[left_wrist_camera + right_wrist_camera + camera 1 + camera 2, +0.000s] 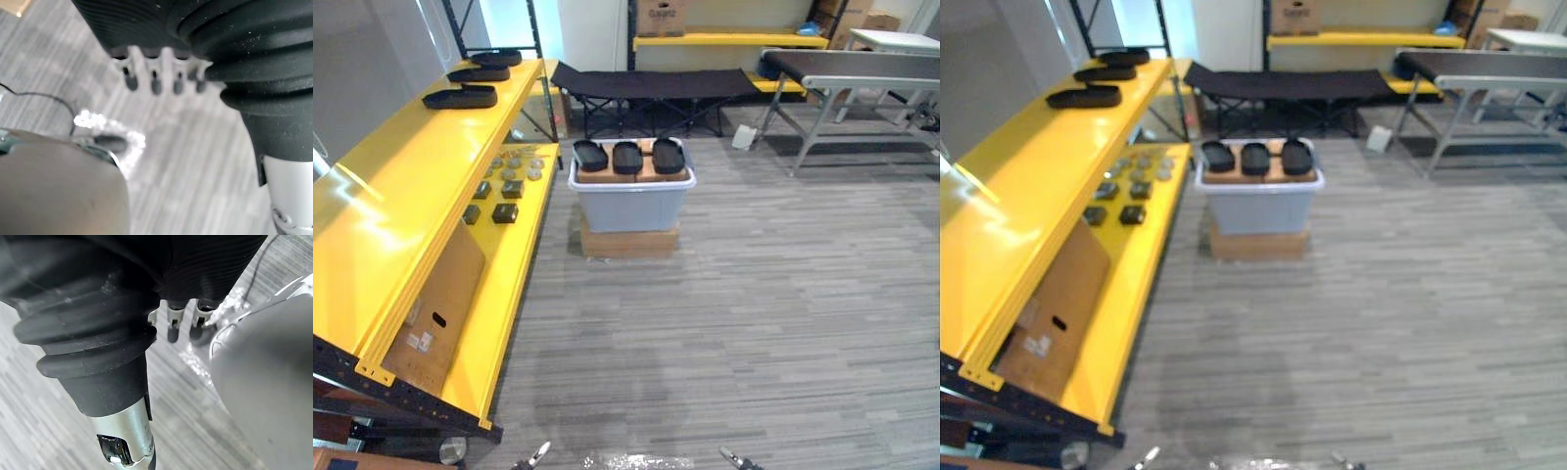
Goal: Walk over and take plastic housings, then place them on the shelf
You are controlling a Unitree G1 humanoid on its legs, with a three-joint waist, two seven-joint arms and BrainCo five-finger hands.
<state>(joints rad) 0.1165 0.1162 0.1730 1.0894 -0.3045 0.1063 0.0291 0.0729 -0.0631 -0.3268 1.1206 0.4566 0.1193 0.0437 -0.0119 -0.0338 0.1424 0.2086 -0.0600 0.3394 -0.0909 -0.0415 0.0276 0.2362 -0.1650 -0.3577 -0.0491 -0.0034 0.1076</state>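
Plastic housings (627, 157), black oval shells, three abreast atop grey bin (631, 208)

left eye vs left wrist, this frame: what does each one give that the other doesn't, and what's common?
Left eye view: the yellow shelf with three black plastic housings on its top level, three more housings on cardboard atop a grey bin, small parts on the lower level, and a black cot behind.
Left wrist view: the left robot hand close up, fingers relaxed, holding nothing.
Both: the grey plank floor. A fingertip of that robot hand pokes in at the eye view's bottom edge.
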